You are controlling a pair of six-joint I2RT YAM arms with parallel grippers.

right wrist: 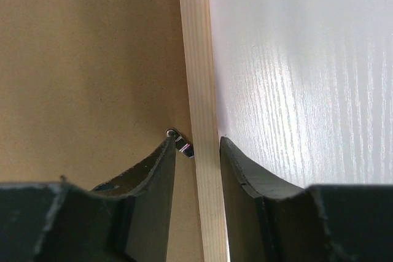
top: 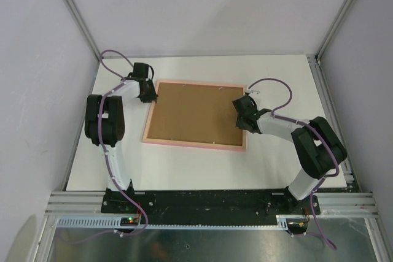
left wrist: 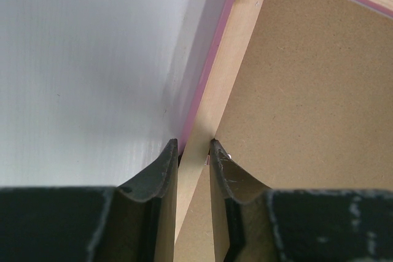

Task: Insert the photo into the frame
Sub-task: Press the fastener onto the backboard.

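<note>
A: Entry. The frame point(top: 195, 145) lies face down in the middle of the table point(top: 202, 173), pale wood back up, with pink showing only along its outer edge. The brown backing board point(top: 196, 115) fills the opening. We see the photo in none of the three views; whether it sits under the board we cannot tell.

B: Hands?

A: The left gripper point(left wrist: 193, 146) straddles the left rail. One finger is on the pink outer edge and the other on the inner edge beside the board, so we read it as clamped on the frame. The right gripper point(right wrist: 198, 140) straddles the right rail with its jaws narrow. The outer finger is at the wood; the inner one stands just off it, with a small metal tab point(right wrist: 182, 144) between. We log it as not yet clamped.

B: Handling notes?

A: We judge the frame light and stiff, though its thin rails might twist if it were lifted by one side. Taking opposite rails near mid-length looks right to us. The board seems rigid and smooth, and hard to pinch while it lies flat. We would expect a paper print to be limp and easily creased — take it by the border, never the face.
</note>
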